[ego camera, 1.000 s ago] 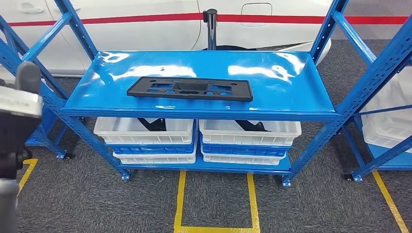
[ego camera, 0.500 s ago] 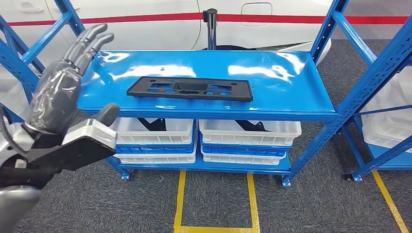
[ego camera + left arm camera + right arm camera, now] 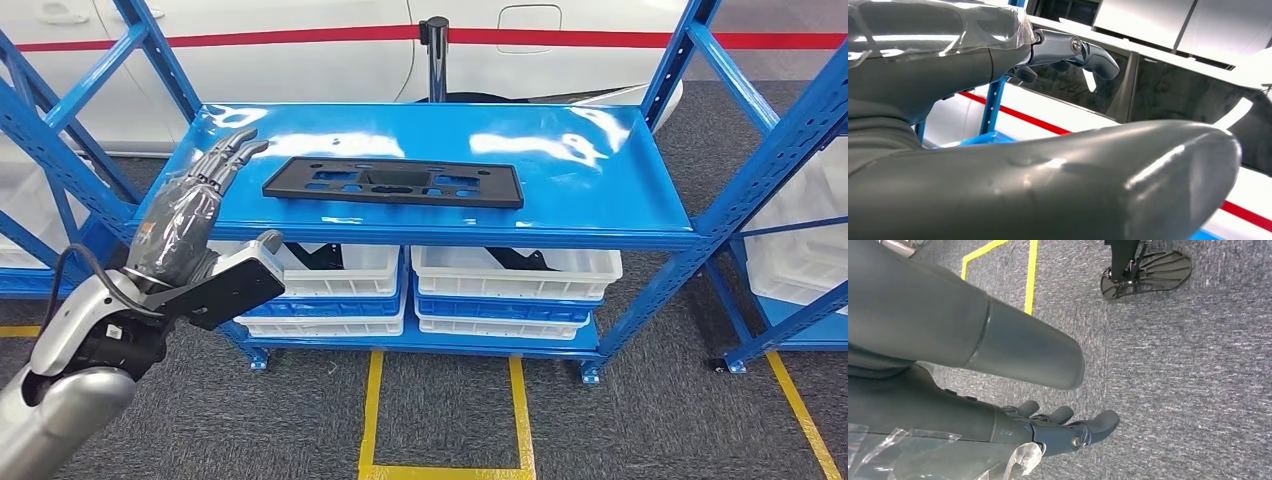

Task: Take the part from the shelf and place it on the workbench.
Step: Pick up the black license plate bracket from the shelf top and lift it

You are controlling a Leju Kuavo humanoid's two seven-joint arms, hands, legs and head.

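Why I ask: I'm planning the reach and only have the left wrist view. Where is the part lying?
Observer: The black part lies flat on the top level of the blue shelf, left of centre.
Operator: Is the left hand on it?
Observer: No. The left hand hovers at the shelf's left edge, fingers extended, apart from the part.
Operator: And the right hand?
Observer: The right hand hangs over the grey carpet, holding nothing.

Below the top deck, white crates and sit side by side over blue ones (dark items lie inside the white ones, too hidden to identify). Behind stands a white car with a red stripe, and a dark post. Yellow floor tape marks the grey carpet.
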